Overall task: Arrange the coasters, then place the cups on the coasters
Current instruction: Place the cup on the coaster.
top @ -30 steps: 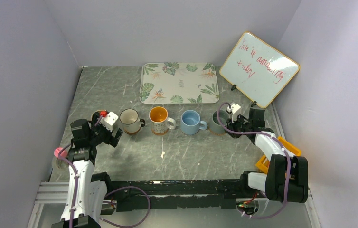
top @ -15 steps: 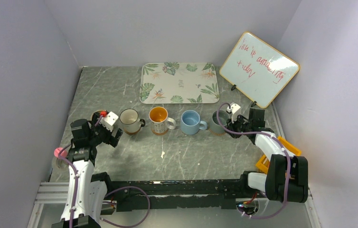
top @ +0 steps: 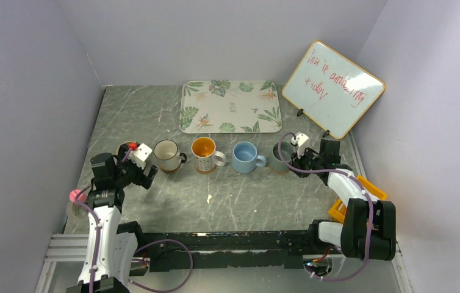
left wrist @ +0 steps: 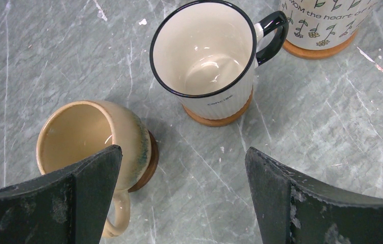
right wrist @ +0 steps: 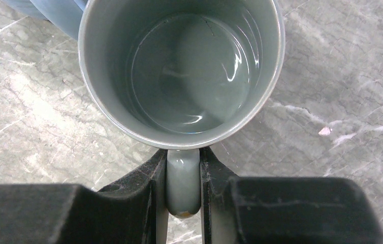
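Right gripper (right wrist: 183,175): pinching handle of grey-green mug (right wrist: 179,76), just right of blue mug (top: 244,157).
Left gripper (left wrist: 182,170): wide open, empty.
Risk: retreating before opening would likely drag or tip that 1 mug.

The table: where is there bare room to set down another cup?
The widest bare patch of table lies between the blue mug and the near edge. The far-left corner beside the leaf-print tray is also bare. Crowded: the line from white mug through grey-green mug.
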`<state>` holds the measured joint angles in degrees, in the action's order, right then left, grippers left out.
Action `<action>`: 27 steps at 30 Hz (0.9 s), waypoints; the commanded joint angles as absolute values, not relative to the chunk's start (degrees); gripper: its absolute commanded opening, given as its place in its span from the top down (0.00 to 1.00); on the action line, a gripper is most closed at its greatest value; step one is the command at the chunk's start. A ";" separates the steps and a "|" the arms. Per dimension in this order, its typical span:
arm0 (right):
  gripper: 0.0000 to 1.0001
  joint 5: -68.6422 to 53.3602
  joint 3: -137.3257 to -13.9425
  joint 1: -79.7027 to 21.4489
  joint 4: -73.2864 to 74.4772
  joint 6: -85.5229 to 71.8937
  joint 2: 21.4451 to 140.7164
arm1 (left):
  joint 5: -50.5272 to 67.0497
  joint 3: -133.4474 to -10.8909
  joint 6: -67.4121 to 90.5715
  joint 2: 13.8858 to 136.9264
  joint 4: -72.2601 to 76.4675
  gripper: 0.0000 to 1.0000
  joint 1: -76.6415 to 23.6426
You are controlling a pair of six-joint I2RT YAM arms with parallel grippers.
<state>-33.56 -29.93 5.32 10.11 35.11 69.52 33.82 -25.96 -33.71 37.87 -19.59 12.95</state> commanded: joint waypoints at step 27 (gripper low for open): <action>0.69 -33.00 -31.82 5.61 9.16 38.72 67.36 | 35.84 -26.10 -34.68 37.57 -19.36 0.04 13.25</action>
